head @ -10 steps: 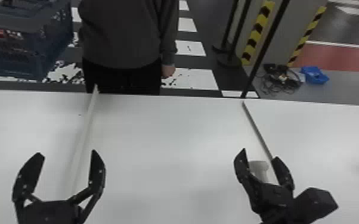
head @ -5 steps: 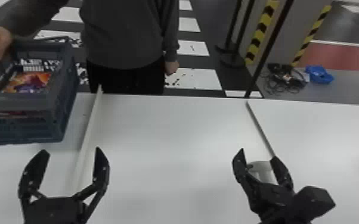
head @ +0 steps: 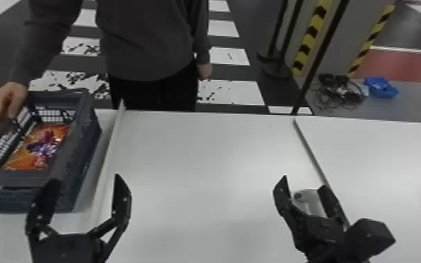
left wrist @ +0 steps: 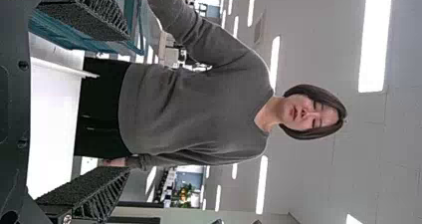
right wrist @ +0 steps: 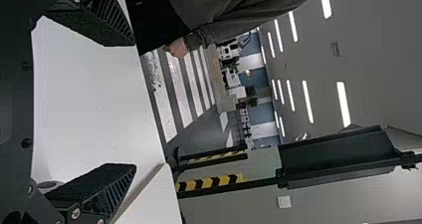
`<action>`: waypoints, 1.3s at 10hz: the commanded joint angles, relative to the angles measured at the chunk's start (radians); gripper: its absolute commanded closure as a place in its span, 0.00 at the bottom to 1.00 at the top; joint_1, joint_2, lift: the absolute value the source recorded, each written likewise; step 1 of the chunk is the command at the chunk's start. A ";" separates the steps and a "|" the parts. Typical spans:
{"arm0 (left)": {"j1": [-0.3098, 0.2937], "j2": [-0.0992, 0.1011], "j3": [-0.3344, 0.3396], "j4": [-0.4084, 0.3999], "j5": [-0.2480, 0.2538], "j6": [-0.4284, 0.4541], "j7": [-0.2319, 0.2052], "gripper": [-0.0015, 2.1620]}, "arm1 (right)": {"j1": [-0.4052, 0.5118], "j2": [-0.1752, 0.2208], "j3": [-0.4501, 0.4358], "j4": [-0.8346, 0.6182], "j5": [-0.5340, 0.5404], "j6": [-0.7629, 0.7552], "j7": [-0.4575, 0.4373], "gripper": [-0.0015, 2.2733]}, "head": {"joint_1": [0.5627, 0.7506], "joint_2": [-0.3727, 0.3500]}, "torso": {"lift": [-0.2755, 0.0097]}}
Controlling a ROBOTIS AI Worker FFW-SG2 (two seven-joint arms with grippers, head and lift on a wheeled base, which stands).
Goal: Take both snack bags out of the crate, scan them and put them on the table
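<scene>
My left gripper (head: 86,179) is open at the table's near left, its left finger in front of the crate's near right corner; the left wrist view shows the gripper (left wrist: 127,102) with nothing between its fingers. The dark blue crate (head: 77,154) stands on the table's left part, a person's hand (head: 8,101) on its far left rim. Inside lies an orange snack bag (head: 40,147) with a purple and red print; a second bag cannot be made out. On the right, my open right gripper (head: 304,183), also in the right wrist view (right wrist: 134,107), is near a white scanner-like device (head: 310,202).
A raised white strip (head: 110,150) runs along the white table (head: 199,157) right of the crate. A darker divider (head: 311,154) crosses the right side. Part of a dark object shows at the right edge. A person stands behind the table.
The person has brought the crate in from the far left and set it on the table, and the bag inside has come into view. Both grippers stay open in nearly the same places.
</scene>
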 commanded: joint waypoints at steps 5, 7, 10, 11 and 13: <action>-0.012 -0.005 0.000 0.009 0.008 0.037 -0.023 0.04 | 0.000 -0.003 -0.001 0.003 -0.001 0.001 0.000 0.06 | 0.70 0.32 | 0.63; -0.016 -0.009 -0.009 0.003 0.004 -0.058 -0.015 0.07 | -0.003 -0.003 0.000 0.014 -0.002 0.001 0.000 0.06 | 0.70 0.32 | 0.63; -0.066 -0.003 -0.017 -0.057 -0.015 0.114 0.082 0.10 | 0.000 -0.012 -0.001 0.014 -0.004 0.007 0.000 0.06 | 0.70 0.34 | 0.63; -0.078 -0.003 0.016 -0.124 0.028 0.255 0.034 0.10 | 0.000 -0.014 -0.003 0.014 -0.004 0.010 0.000 0.06 | 0.70 0.34 | 0.63; -0.127 -0.002 0.101 -0.222 0.086 0.491 -0.035 0.10 | 0.000 -0.018 -0.001 0.015 -0.004 0.013 0.000 0.06 | 0.70 0.35 | 0.63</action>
